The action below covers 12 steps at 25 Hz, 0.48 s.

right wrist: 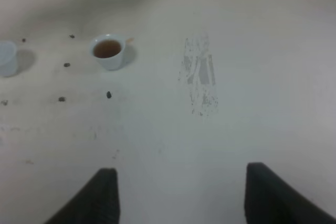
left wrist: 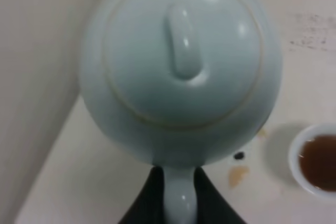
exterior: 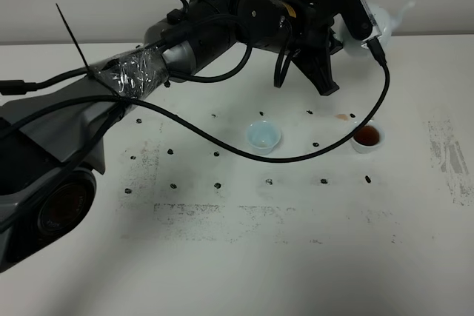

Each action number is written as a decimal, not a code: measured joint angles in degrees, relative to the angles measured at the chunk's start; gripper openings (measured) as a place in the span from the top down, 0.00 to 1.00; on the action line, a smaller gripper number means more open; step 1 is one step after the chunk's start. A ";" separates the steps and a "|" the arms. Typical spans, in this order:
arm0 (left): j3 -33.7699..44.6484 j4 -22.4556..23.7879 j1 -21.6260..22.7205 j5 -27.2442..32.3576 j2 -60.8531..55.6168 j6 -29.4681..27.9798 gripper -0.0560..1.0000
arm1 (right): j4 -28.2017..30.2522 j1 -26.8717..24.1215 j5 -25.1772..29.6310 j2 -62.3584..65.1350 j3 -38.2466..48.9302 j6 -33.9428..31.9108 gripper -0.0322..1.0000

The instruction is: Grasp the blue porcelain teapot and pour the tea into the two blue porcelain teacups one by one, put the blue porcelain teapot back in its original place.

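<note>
Black left jaws pinch the glossy round-bellied teapot (left wrist: 178, 66) by its loop handle (left wrist: 180, 203); right jaws gape wide

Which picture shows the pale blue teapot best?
Left wrist view: the teapot fills it, lid and handle clear. The high view shows only its edge and spout behind the arm; the right wrist view shows none.

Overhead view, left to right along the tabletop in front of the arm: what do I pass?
empty teacup → small brown spill → tea-filled teacup → grey scuffed patch
</note>
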State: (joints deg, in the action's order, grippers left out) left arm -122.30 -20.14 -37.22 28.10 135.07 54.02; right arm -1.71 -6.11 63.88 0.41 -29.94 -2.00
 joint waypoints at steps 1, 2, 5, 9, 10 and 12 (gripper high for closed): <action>0.00 0.14 0.00 0.72 0.30 -0.96 0.88 | 0.00 0.00 0.00 0.00 0.00 0.00 0.45; 0.00 0.38 0.00 1.22 0.51 -2.00 0.88 | 0.00 0.00 0.00 0.00 0.00 0.00 0.45; 0.00 1.87 0.00 2.42 1.37 -5.38 0.88 | 0.00 0.00 0.00 0.00 0.00 0.00 0.45; 0.00 3.69 0.00 3.78 2.87 -8.89 0.88 | 0.00 0.00 0.00 0.00 0.00 0.00 0.45; 0.00 3.97 0.00 4.03 3.28 -9.52 0.88 | 0.00 0.00 0.00 0.00 0.00 0.00 0.45; 0.00 4.23 0.00 4.61 4.07 -10.58 0.88 | -0.04 0.00 0.00 0.00 0.00 0.00 0.45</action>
State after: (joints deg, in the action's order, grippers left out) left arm -122.30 -15.91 -37.22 32.71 139.14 43.44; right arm -1.75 -6.11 63.88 0.41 -29.94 -2.00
